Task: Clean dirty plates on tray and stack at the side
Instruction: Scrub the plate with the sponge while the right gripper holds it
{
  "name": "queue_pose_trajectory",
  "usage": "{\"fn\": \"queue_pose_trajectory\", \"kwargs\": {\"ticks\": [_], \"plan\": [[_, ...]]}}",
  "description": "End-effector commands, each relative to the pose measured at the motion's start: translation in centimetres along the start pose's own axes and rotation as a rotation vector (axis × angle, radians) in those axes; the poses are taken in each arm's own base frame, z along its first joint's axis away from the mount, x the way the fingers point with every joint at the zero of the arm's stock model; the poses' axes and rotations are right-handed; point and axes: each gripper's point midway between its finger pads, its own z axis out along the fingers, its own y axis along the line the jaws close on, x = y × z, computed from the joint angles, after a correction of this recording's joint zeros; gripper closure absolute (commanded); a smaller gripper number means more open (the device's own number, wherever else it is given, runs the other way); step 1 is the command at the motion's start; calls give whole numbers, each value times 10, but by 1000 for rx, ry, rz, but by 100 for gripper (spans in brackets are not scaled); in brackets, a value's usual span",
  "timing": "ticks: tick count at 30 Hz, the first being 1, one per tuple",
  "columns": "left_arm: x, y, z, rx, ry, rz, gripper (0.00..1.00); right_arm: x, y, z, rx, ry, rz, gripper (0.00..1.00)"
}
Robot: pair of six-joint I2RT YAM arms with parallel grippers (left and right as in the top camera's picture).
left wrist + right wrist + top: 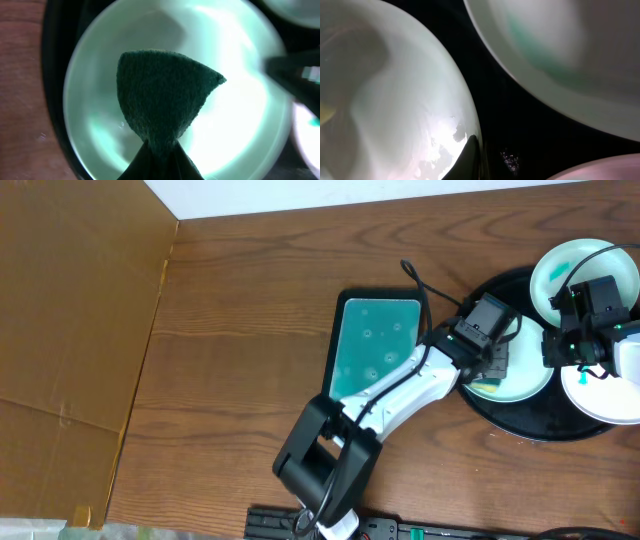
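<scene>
The black round tray (520,425) at the right holds three white plates: a far one (560,270) with a turquoise smear, a left one (528,387) and a right one (610,402). My left gripper (492,360) is shut on a dark green sponge (162,95) and holds it on the left plate (240,130), jaws (160,152) just above it. My right gripper (572,355) sits at that plate's right rim. In the right wrist view one finger (472,160) lies over the rim of the plate (395,100), the other hidden beneath.
A small rectangular teal tray (375,345) with a black edge lies left of the round tray, partly under my left arm. A brown cardboard sheet (70,330) covers the table's left side. Bare black tray floor (520,125) shows between the plates.
</scene>
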Motion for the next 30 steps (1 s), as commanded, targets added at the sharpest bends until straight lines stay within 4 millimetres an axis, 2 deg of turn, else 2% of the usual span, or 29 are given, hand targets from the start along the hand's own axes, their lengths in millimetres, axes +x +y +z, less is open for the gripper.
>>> {"fn": "queue_pose_trajectory", "kwargs": {"ticks": [1,5,8,17,23,26,30], "plan": [[11,-11,0,29,26,-93,93,2,-5,4,22,3,23,99],[21,-21,21,30,47,-108,93,0,-4,4,20,-5,25,99],[22,-19,36,19,43,-108,93,1,-4,4,21,-2,25,99],[3,36,47,-190,-39,-74,93,3,-5,4,23,6,26,99],[-19,87,35,-427,-156,4,93,4,-5,4,24,12,7,99],[-30,95,32,-456,-190,32,93,5,-5,4,24,16,-7,99],[-51,92,32,-423,-265,1,93,6,-5,4,24,19,-11,99]]}}
